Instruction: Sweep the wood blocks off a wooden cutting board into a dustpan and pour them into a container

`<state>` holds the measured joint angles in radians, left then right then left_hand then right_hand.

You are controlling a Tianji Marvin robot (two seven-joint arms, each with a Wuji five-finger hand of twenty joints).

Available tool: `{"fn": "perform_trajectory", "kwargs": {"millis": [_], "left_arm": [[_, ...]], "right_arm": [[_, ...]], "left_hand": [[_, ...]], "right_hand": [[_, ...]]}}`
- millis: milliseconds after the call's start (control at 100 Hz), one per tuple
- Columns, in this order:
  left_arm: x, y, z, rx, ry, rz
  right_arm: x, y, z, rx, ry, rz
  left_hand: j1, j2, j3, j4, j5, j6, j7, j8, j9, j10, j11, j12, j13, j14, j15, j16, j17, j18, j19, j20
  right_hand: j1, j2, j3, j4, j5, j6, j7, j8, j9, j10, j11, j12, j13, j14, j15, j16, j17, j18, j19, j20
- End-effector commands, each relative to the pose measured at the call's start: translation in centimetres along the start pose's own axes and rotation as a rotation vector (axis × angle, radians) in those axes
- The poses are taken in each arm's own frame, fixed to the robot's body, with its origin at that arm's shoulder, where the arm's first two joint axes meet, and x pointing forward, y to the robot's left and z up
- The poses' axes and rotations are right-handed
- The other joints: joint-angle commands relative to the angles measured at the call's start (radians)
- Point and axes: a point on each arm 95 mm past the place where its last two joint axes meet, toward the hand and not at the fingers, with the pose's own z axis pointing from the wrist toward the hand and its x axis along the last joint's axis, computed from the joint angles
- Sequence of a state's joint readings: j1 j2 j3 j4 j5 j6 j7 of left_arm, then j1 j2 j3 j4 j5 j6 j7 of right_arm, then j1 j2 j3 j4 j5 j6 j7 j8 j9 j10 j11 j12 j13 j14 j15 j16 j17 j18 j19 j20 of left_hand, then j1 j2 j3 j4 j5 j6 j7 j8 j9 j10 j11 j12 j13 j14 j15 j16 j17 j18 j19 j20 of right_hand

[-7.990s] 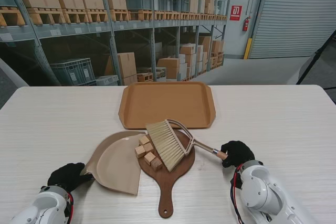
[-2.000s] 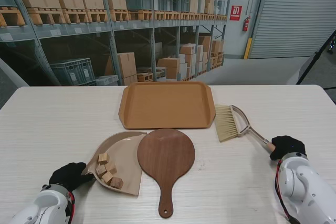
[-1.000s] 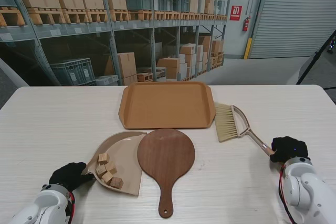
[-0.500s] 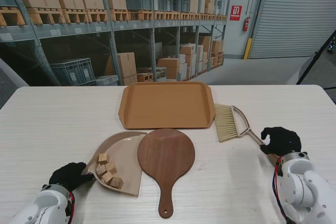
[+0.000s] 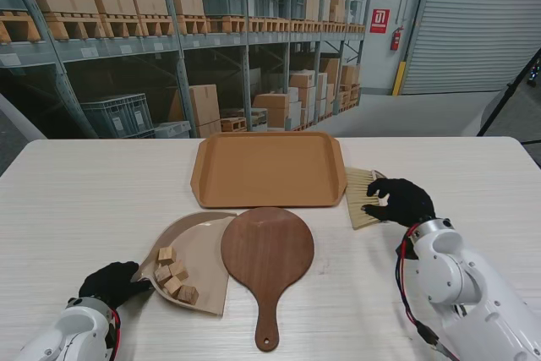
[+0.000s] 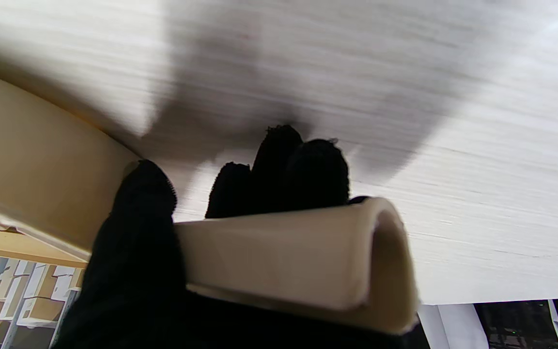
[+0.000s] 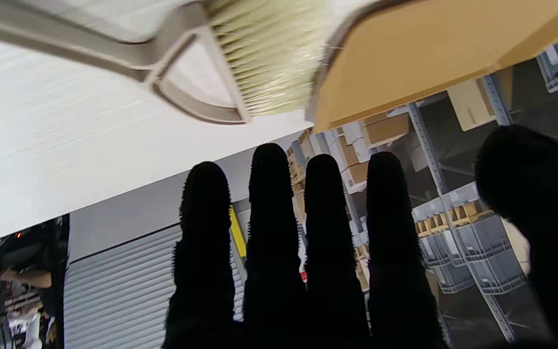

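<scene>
Several wood blocks (image 5: 173, 275) lie inside the beige dustpan (image 5: 201, 247), which rests on the table left of the round wooden cutting board (image 5: 267, 247). The board's face is bare. My left hand (image 5: 110, 283) is shut on the dustpan handle (image 6: 298, 257), which is level with the table. The brush (image 5: 362, 199) lies flat on the table to the right of the orange tray (image 5: 269, 166). My right hand (image 5: 404, 202) hovers over the brush's frame and handle, open, with its fingers (image 7: 279, 242) straight and holding nothing. The brush (image 7: 259, 63) and the tray's corner (image 7: 429, 48) show beyond them.
The tray sits farther from me than the board, with a raised rim. The board's handle (image 5: 268, 327) points toward me. Warehouse shelving stands past the table's far edge.
Since 8 s ago the blocks went from the board into the dustpan. In the last second my right hand let go of the brush handle and moved left, over the brush.
</scene>
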<state>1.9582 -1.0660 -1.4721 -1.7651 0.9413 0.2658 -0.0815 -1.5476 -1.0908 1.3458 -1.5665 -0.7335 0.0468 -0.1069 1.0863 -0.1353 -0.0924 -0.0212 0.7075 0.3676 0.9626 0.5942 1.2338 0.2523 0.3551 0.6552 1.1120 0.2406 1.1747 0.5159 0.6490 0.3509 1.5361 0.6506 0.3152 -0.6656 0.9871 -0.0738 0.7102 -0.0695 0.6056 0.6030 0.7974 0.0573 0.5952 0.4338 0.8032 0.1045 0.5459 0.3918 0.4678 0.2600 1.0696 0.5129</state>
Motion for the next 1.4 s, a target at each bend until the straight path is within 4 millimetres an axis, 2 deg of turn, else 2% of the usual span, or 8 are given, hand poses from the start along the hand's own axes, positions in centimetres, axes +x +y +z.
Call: {"fn": "perform_trajectory", "kwargs": {"millis": [0, 180, 340, 540, 670, 850, 1160, 1390], "left_arm": [[-0.1, 1.1, -0.3, -0.042, -0.010, -0.005], [-0.2, 1.2, -0.3, -0.044, -0.011, -0.008], [-0.2, 1.1, -0.2, -0.042, -0.011, -0.010], [-0.2, 1.1, -0.3, -0.042, -0.015, -0.015], [-0.3, 1.2, -0.3, -0.043, -0.019, -0.016], [-0.5, 1.2, -0.5, -0.047, -0.027, -0.015], [-1.4, 1.1, -1.4, -0.037, -0.078, -0.022], [-1.8, 0.7, -2.1, -0.005, -0.110, -0.066]], "right_arm": [[1.9, 0.1, 0.6, -0.002, 0.026, 0.037], [4.1, -0.8, 2.0, 0.017, 0.048, 0.165], [5.6, -2.3, 2.8, 0.058, 0.074, 0.279], [6.9, -5.0, 2.9, 0.134, 0.100, 0.456], [7.4, -6.5, 2.7, 0.187, 0.134, 0.532], [7.6, -7.4, 2.2, 0.231, 0.161, 0.528], [7.1, -7.9, 1.7, 0.258, 0.136, 0.541], [6.7, -7.9, 1.4, 0.278, 0.123, 0.547]], "left_hand": [[0.118, 0.086, 0.102, 0.004, 0.114, -0.018, 0.008, 0.001, 0.070, -0.263, 0.838, 0.000, 0.100, -0.149, 0.027, 0.007, -0.003, -0.025, 0.017, -0.015], [0.119, 0.085, 0.101, 0.004, 0.114, -0.019, 0.009, 0.003, 0.070, -0.263, 0.839, 0.001, 0.101, -0.151, 0.027, 0.007, -0.003, -0.024, 0.017, -0.014], [0.119, 0.086, 0.100, 0.004, 0.114, -0.018, 0.008, 0.004, 0.070, -0.263, 0.839, 0.001, 0.101, -0.150, 0.027, 0.007, -0.002, -0.026, 0.017, -0.014], [0.119, 0.087, 0.099, 0.004, 0.114, -0.017, 0.009, 0.005, 0.070, -0.263, 0.840, 0.001, 0.100, -0.150, 0.028, 0.007, -0.002, -0.026, 0.017, -0.014], [0.120, 0.088, 0.099, 0.004, 0.114, -0.018, 0.009, 0.006, 0.070, -0.264, 0.840, 0.001, 0.100, -0.149, 0.028, 0.007, -0.002, -0.025, 0.017, -0.014], [0.121, 0.089, 0.099, 0.004, 0.115, -0.017, 0.010, 0.008, 0.070, -0.260, 0.843, 0.002, 0.097, -0.145, 0.030, 0.008, -0.008, -0.023, 0.017, -0.013], [0.133, 0.102, 0.099, 0.004, 0.109, 0.001, 0.003, 0.021, 0.059, -0.245, 0.873, 0.016, 0.086, -0.131, 0.062, 0.020, -0.032, -0.010, 0.030, 0.007], [0.160, 0.101, 0.104, 0.005, 0.108, 0.029, 0.005, 0.049, 0.065, -0.237, 0.965, 0.056, 0.085, -0.125, 0.147, 0.036, -0.051, 0.011, 0.054, 0.047]], "right_hand": [[-0.041, 0.052, -0.055, 0.029, -0.034, 0.025, -0.019, -0.016, -0.032, 0.028, -0.025, -0.023, -0.021, 0.016, -0.030, -0.021, -0.015, 0.038, -0.028, 0.009], [-0.061, 0.103, -0.114, 0.034, -0.079, 0.045, -0.045, -0.030, -0.056, 0.034, -0.047, -0.038, -0.040, 0.014, -0.060, -0.031, -0.031, 0.046, -0.059, -0.002], [-0.074, 0.124, -0.141, 0.035, -0.097, 0.038, -0.057, -0.034, -0.091, 0.046, -0.091, -0.070, -0.062, 0.012, -0.102, -0.047, -0.053, 0.052, -0.104, -0.013], [-0.104, 0.122, -0.156, 0.029, -0.120, 0.034, -0.072, -0.047, -0.140, 0.059, -0.157, -0.117, -0.111, 0.007, -0.192, -0.087, -0.092, 0.056, -0.198, -0.035], [-0.149, 0.140, -0.178, 0.021, -0.129, 0.023, -0.073, -0.054, -0.141, 0.044, -0.153, -0.122, -0.125, 0.003, -0.212, -0.095, -0.112, 0.068, -0.234, -0.037], [-0.135, 0.160, -0.198, 0.024, -0.135, 0.023, -0.067, -0.054, -0.132, 0.041, -0.137, -0.111, -0.109, 0.003, -0.199, -0.085, -0.097, 0.071, -0.238, -0.020], [-0.116, 0.171, -0.209, 0.029, -0.129, 0.025, -0.059, -0.055, -0.122, 0.043, -0.122, -0.095, -0.088, 0.009, -0.170, -0.065, -0.080, 0.069, -0.224, 0.008], [-0.102, 0.173, -0.205, 0.030, -0.111, 0.026, -0.053, -0.054, -0.114, 0.048, -0.119, -0.089, -0.069, 0.012, -0.151, -0.054, -0.063, 0.066, -0.205, 0.027]]}}
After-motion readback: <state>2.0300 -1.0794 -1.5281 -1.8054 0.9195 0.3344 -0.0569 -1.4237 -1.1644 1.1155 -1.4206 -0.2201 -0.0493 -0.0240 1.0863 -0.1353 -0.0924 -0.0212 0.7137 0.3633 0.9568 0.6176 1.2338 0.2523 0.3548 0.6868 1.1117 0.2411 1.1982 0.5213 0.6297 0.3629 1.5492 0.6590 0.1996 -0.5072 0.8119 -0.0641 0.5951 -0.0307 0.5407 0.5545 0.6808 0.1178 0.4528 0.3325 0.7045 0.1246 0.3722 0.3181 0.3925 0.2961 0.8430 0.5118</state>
